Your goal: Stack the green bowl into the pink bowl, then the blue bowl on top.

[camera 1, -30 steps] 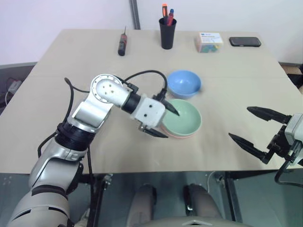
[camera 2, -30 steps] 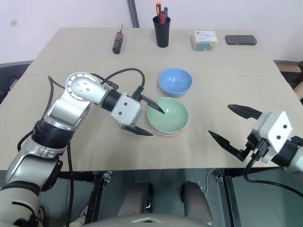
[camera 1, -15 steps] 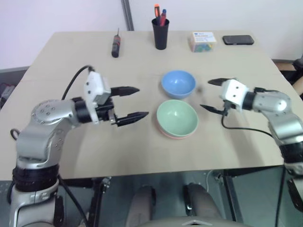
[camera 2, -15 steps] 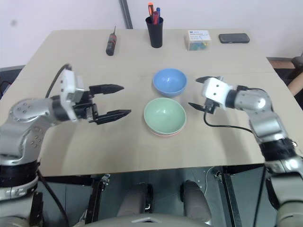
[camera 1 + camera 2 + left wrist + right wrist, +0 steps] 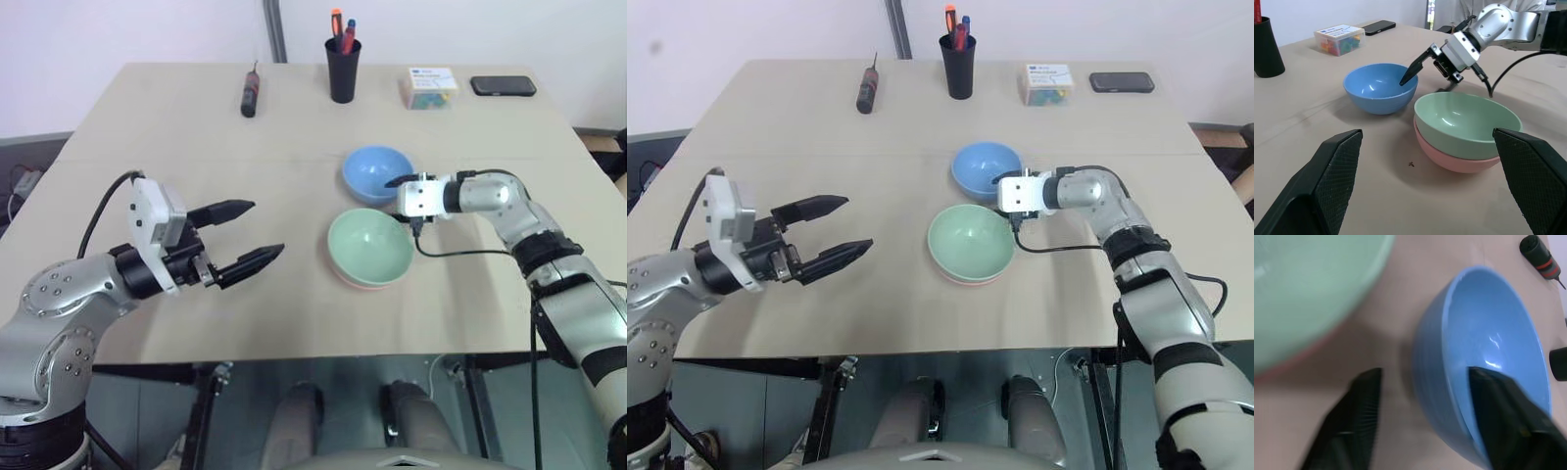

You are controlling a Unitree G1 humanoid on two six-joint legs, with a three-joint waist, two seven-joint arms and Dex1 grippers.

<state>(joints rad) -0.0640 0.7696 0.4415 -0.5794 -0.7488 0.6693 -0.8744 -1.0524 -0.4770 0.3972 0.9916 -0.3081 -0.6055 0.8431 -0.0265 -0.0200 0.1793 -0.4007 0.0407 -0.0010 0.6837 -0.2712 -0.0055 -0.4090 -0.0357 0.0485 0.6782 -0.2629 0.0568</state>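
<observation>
The green bowl (image 5: 369, 246) sits nested inside the pink bowl (image 5: 1449, 157) near the middle of the table (image 5: 147, 157), with only a thin pink rim showing under its near edge in the head views. The blue bowl (image 5: 378, 173) stands upright on the table just behind that stack, close to it but apart. The right gripper (image 5: 1425, 66) is at the blue bowl's right rim, reaching in from the right side: in the left wrist view one black finger dips over the rim into the bowl while the other lies outside the wall, low near the table. The right wrist view shows the same straddle, one finger (image 5: 1508, 416) over the blue inner surface and the other on the outer side, between the blue bowl and the green bowl. Its jaws stand partly apart around the rim, and I cannot tell whether they press on the wall yet; the bowl rests on the table. The left gripper (image 5: 245, 235) hovers above the table well to the left of the stack, its two fingers spread wide, holding nothing and pointing toward the bowls. At the far edge of the table stand a black cup (image 5: 346, 67) with pens, a screwdriver (image 5: 252, 91) to its left, and to its right a small box (image 5: 431, 86) and a phone (image 5: 504, 86), all well apart from the bowls and both grippers.
</observation>
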